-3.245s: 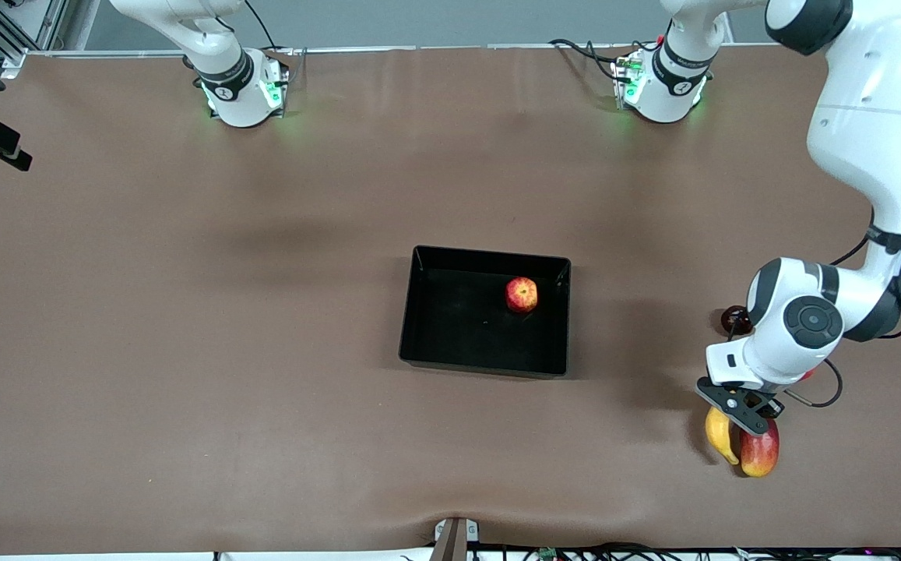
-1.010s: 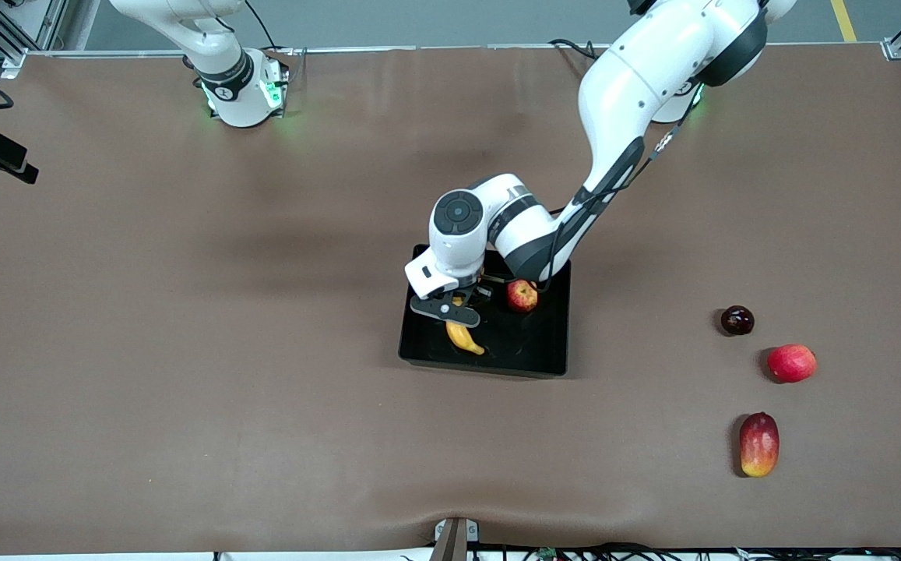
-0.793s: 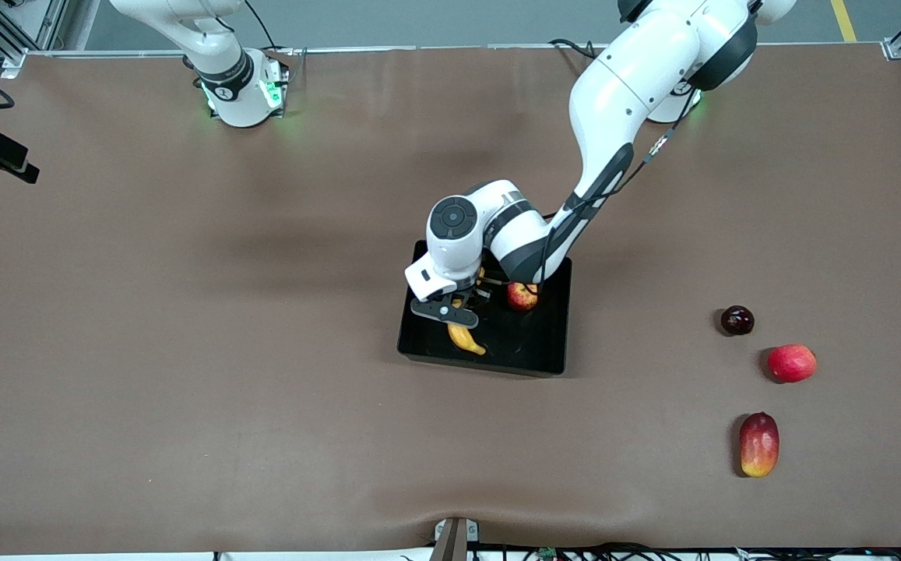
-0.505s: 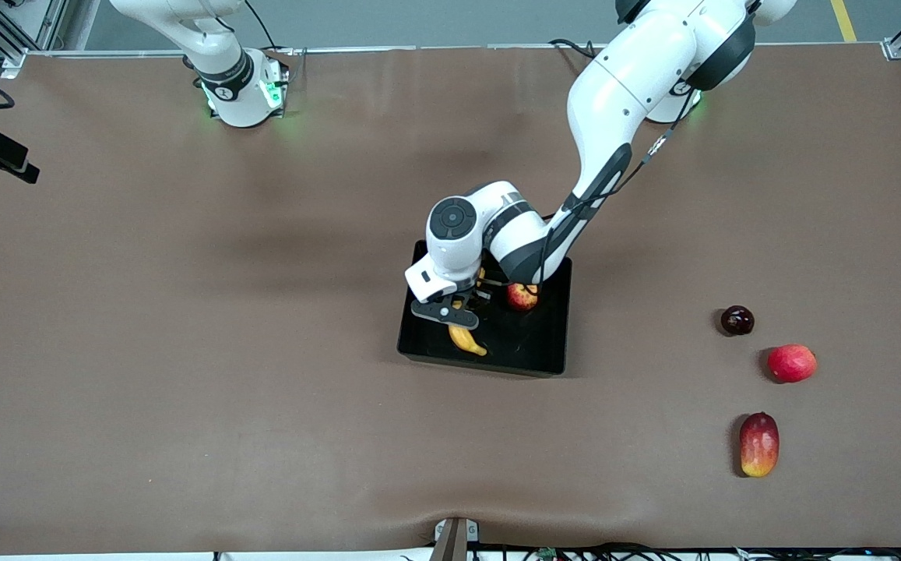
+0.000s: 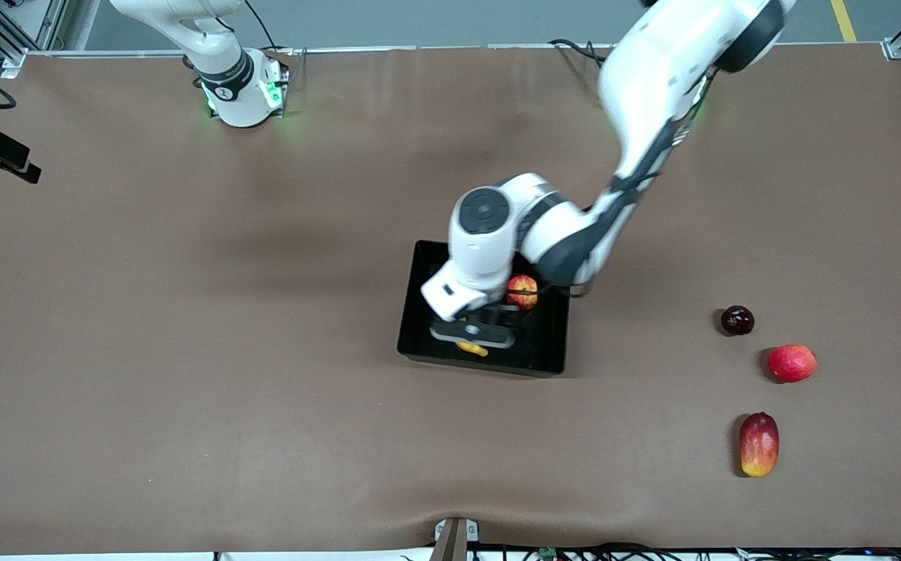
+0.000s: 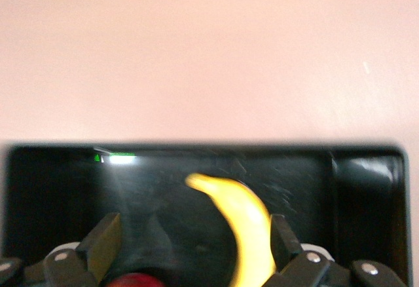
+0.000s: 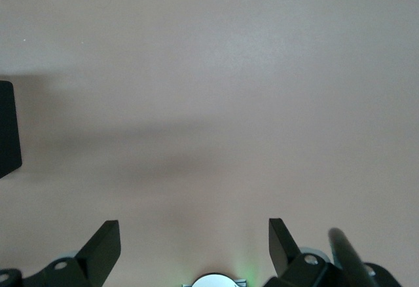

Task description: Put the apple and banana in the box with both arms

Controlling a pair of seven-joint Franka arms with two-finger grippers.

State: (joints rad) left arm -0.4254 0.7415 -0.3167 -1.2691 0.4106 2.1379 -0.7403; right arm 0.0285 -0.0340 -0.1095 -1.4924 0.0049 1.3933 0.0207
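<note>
Left gripper (image 5: 472, 333) spread wide, empty, low over the box (image 5: 419, 312), frame centre. Banana (image 6: 243, 225) lies inside beneath it; apple (image 5: 522, 291) alongside. Risk: a finger clips the banana on withdrawal. Right gripper (image 7: 194, 248) open, empty, waiting over bare table.

The left gripper (image 5: 472, 333) hangs with fingers spread over the box (image 5: 419, 312), blocking the way to the banana (image 5: 472, 348) and apple (image 5: 522, 291). Table (image 5: 185, 351) toward the right arm's end lies free.
</note>
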